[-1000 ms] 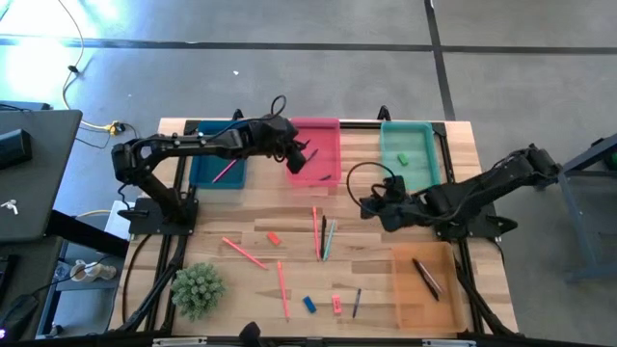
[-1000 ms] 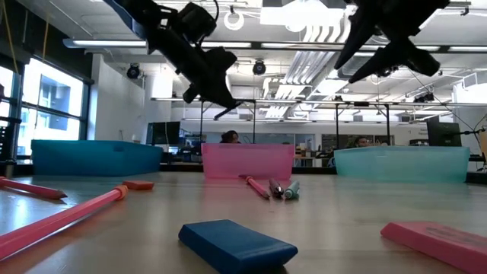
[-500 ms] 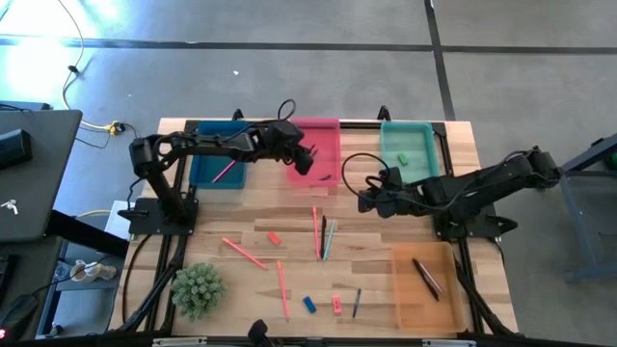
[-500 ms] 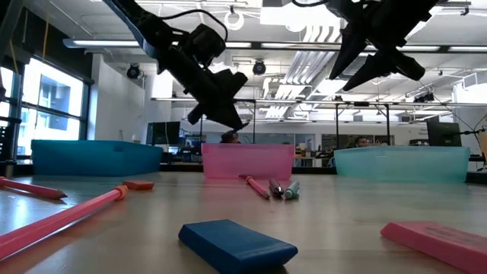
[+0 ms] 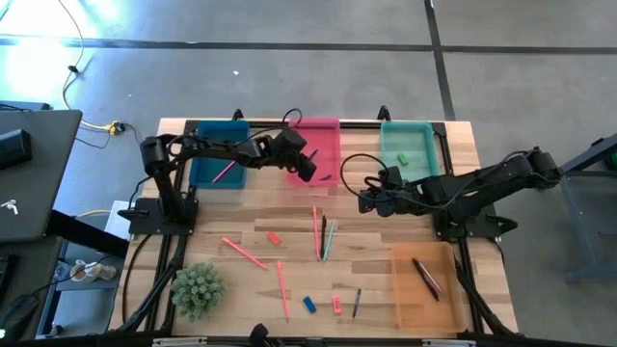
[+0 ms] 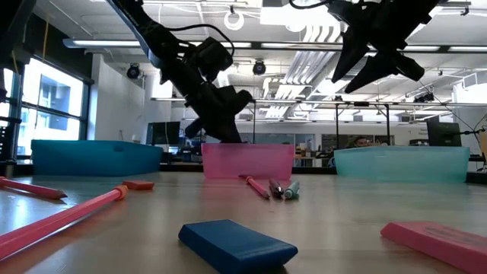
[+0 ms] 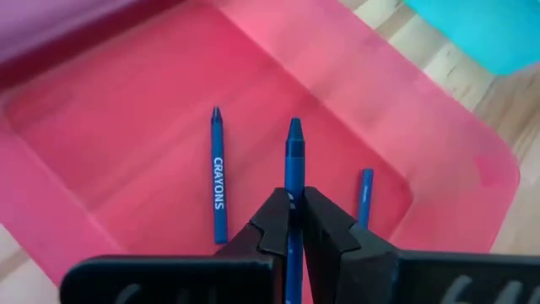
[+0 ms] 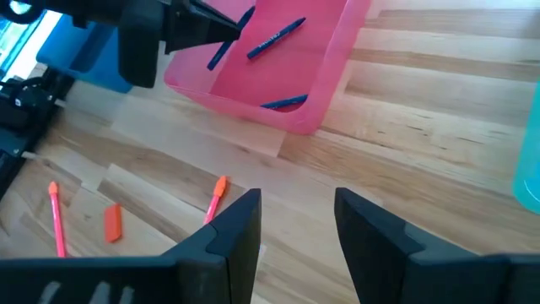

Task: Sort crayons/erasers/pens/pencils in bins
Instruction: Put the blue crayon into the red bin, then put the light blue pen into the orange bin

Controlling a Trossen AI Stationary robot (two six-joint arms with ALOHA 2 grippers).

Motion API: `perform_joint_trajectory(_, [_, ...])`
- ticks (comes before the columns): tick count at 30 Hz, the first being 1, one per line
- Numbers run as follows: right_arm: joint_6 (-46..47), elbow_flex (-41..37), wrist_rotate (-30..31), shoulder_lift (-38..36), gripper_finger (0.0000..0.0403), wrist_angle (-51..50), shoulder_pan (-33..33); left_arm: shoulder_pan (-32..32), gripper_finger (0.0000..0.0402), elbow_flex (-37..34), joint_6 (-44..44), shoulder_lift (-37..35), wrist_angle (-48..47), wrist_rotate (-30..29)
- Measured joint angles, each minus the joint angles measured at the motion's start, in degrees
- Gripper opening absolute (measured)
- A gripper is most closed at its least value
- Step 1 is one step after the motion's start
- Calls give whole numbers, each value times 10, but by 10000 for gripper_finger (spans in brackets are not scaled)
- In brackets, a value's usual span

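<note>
Two blue wax crayons (image 7: 218, 173) already lie in the shallow pink plastic bin (image 5: 315, 152) as the left gripper (image 5: 307, 171), having swung in and dipped over it within the last second, pinches a third blue crayon (image 7: 294, 150) just above the floor, release apparently imminent; the right gripper (image 5: 367, 202), fingers spread and empty, has barely moved over the table, near the pens.

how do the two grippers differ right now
The left gripper is shut on a blue crayon; the right gripper is open and holds nothing. The left gripper is over the pink bin, where two more blue crayons lie; the right gripper is over bare table between the pink bin and the teal bin. Both are dark two-finger grippers, raised above the surface.
</note>
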Motion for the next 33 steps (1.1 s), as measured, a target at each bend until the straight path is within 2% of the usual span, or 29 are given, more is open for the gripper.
perform_joint_trajectory(6, [-14,0,0,0,144,-5,0,-5,10,0,-2,0,-33,-21])
perform_joint_trajectory(23, [-90,0,-16,0,144,-8,0,-7,83,0,-11,-2,-51,-27])
perform_joint_trajectory(28, [-145,0,-26,0,144,1,0,2,87,0,-11,-31,-64,5])
perform_joint_trajectory(33, [-233,0,-42,0,144,33,0,10,87,0,-7,-87,-110,5])
